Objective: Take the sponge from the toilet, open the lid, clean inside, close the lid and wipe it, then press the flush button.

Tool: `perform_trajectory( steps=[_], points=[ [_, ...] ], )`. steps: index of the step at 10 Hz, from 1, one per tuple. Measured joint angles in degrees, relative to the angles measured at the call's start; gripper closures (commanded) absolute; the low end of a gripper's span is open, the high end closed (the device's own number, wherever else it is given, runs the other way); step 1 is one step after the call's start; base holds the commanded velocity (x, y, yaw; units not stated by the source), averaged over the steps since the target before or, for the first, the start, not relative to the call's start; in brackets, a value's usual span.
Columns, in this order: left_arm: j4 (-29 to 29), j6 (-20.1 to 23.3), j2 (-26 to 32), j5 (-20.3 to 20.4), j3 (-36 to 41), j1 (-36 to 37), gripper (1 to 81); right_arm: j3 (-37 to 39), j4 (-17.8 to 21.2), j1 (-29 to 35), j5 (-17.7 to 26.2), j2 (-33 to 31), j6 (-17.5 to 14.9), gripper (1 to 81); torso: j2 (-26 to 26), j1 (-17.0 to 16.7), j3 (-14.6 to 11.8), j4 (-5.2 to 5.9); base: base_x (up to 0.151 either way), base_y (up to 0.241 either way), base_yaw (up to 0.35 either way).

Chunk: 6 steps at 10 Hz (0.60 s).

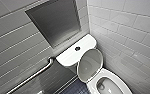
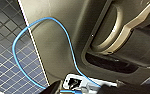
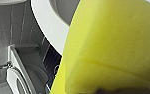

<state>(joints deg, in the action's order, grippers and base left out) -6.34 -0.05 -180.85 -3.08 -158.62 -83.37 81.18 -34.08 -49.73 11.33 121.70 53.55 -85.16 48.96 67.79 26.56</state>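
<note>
Right arm: the wrist is hanging above the bowl, with the right gripper (image 3: 121, 91) clamping one small bright yellow sponge block (image 3: 111, 45). The sponge is sitting directly in front of the wrist camera and is being carried clear of every surface. Just past the held sponge, the curved rim of the white glossy ceramic toilet (image 3: 48, 27) is showing, apart from the sponge.

Left arm: the wrist is lying close against the robot's own dark body panel, with one thin blue cable (image 2: 68, 42) looping across it and dark square floor tiles (image 2: 6, 50) lying beside it. Whether the left gripper is apart or together cannot be told.

Count from the head view:
- One toilet (image 1: 121, 82), with its bowl lying open.
- One smooth white oval lid (image 1: 89, 63), standing raised against the tank front.
- One small dark round flush button (image 1: 77, 48), sitting in the middle of the flat white tank top (image 1: 68, 58).
- One metal grab bar (image 1: 38, 73), running along the grey tiled wall.
- One grey recessed wall niche (image 1: 56, 21), sitting above the tank.
</note>
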Motion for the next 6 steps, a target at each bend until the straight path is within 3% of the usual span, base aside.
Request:
perform_trajectory(
  steps=[6],
  points=[
    [0.0, 0.0, 0.2, 0.1, 0.0, 0.9, 1.0, 2.0, -0.1, -0.7, -0.2, 1.0, -0.1, 81.1, 0.9, -0.6, 0.0, 0.0, 0.0, 0.0, 0.0]
  ],
)
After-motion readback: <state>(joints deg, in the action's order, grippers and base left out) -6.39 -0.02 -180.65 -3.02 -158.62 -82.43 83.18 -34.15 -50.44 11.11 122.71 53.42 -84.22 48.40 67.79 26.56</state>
